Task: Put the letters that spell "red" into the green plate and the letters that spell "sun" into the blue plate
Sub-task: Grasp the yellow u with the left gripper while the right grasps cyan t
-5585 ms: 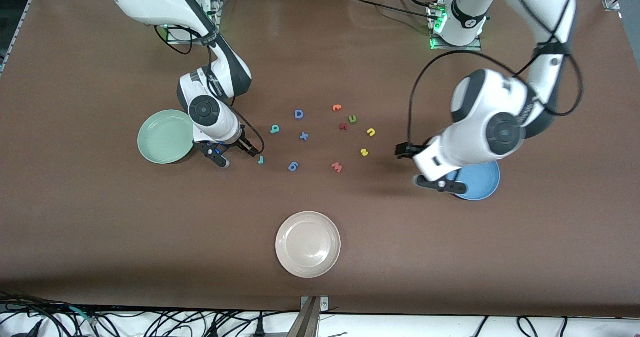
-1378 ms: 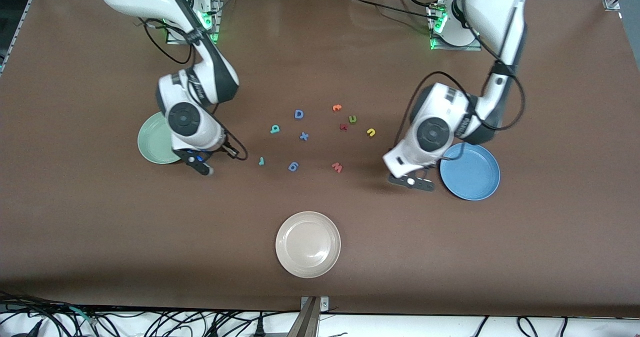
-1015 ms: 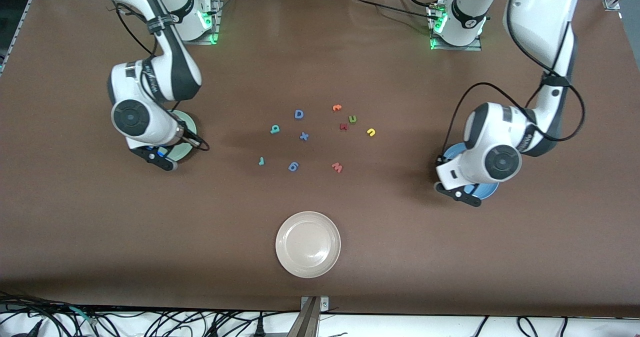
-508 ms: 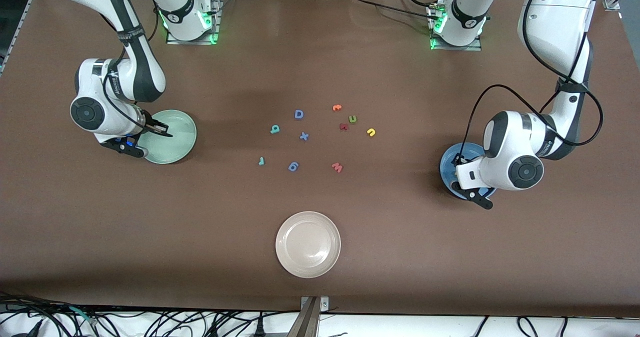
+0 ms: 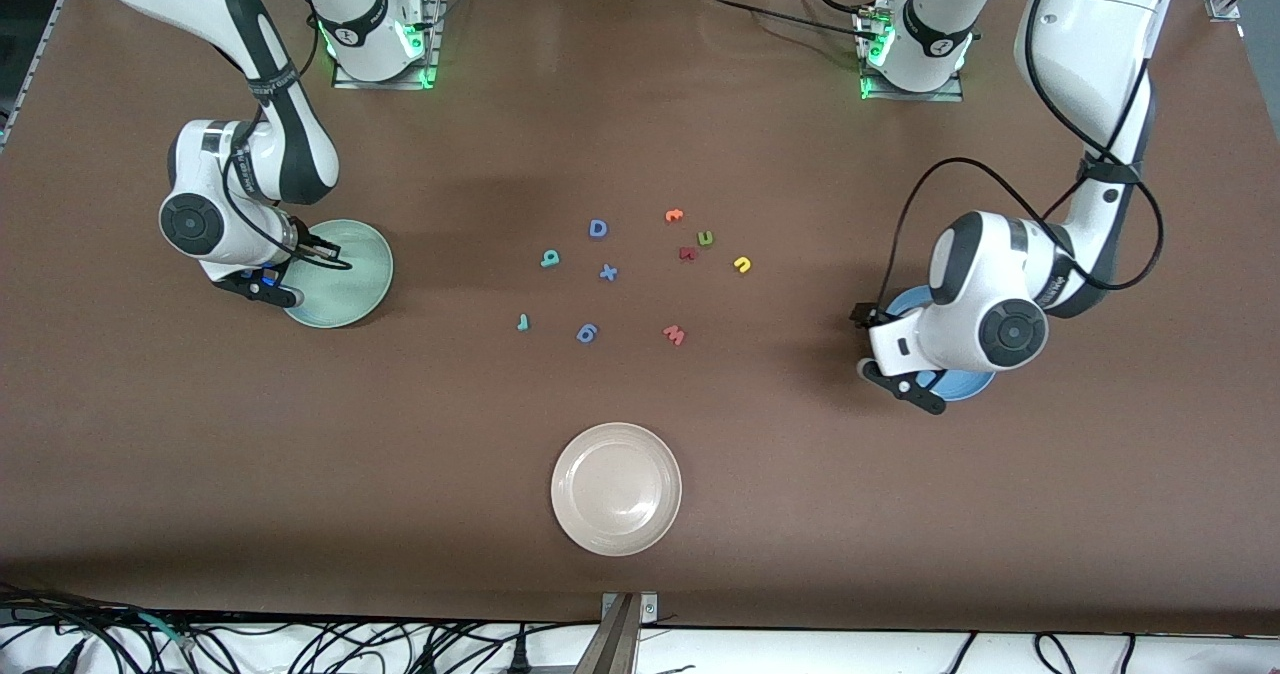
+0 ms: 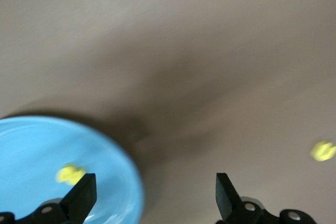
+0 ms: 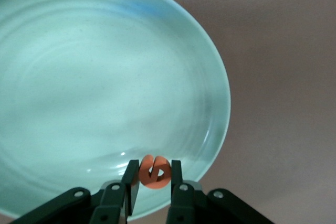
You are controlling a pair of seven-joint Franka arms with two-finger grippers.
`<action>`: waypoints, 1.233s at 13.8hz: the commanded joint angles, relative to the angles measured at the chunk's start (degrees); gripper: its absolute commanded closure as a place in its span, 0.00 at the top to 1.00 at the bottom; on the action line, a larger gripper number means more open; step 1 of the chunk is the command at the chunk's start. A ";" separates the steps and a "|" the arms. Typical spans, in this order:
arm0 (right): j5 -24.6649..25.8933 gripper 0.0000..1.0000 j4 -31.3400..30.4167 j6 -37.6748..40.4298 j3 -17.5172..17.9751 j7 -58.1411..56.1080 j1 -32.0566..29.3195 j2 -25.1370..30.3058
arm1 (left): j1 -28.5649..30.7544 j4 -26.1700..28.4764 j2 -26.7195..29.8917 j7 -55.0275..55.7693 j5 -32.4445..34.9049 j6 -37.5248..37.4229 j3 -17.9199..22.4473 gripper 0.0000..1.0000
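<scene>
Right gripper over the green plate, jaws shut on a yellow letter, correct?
Not quite: the letter is orange, not yellow. The right wrist view shows the right gripper over the green plate, jaws shut on a round orange letter.

cream plate (image 5: 616,489), blue D (image 5: 598,228), pink w (image 5: 674,334), dark red letter (image 5: 687,253)

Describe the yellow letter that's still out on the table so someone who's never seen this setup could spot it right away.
Start at the cluster of foam letters mid-table, between the green plate and the blue plate. Go to the cluster's edge toward the left arm's end: the yellow u lies there, just past the green n and the dark red letter. It is the cluster's only yellow piece.
</scene>
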State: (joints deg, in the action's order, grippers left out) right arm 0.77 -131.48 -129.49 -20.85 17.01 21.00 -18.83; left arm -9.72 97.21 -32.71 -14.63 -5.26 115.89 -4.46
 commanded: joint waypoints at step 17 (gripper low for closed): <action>-2.17 0.72 14.47 7.85 11.78 23.29 1.67 1.00 | -10.58 25.13 8.11 37.92 11.32 29.48 -10.04 1.00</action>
State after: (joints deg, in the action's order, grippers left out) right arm -0.43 -121.47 -123.63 -11.87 33.62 22.55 -16.46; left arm -20.15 119.86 -26.09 21.42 4.03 143.83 -14.92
